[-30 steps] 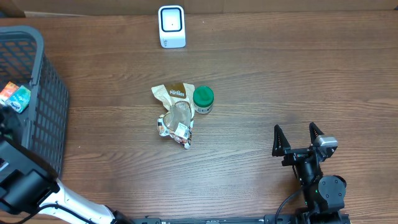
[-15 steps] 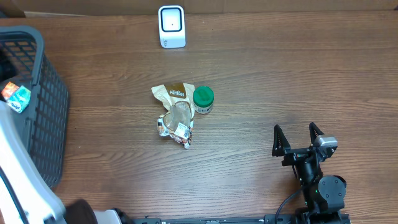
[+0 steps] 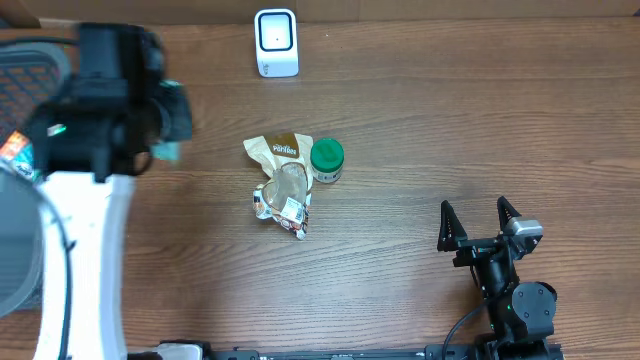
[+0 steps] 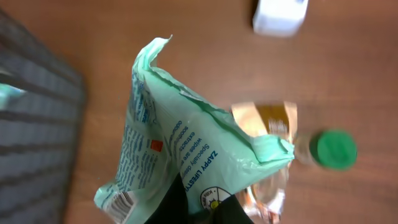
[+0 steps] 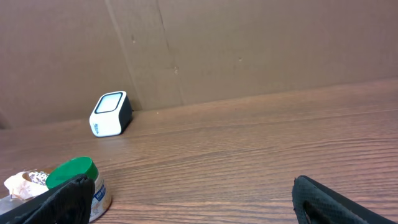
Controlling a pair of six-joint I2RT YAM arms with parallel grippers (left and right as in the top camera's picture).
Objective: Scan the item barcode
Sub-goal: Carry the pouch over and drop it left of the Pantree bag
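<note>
here the left gripper (image 4: pixel 194 204) pinches a green wipes pack (image 4: pixel 177 140), right gripper (image 3: pixel 475 214) wide

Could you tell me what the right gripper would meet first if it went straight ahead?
Probably nothing on the table: the right gripper faces bare wood up to the cardboard wall; the scanner and green-lidded jar sit left of that line.

Packet (image 4: pixel 186 155) was mint green with dark blue print, a small orange-red square and a white barcode patch; left claw (image 4: pixel 196 208) was black. Surface (image 3: pixel 450 110) was brown wood grain, scanner (image 3: pixel 276 42) white with a dark screen, basket (image 4: pixel 31 118) dark grey mesh. Jar lid (image 3: pixel 327 154) was green, crumpled pouch (image 3: pixel 278 150) tan with a brown label, right claw (image 3: pixel 474 210) black.
</note>
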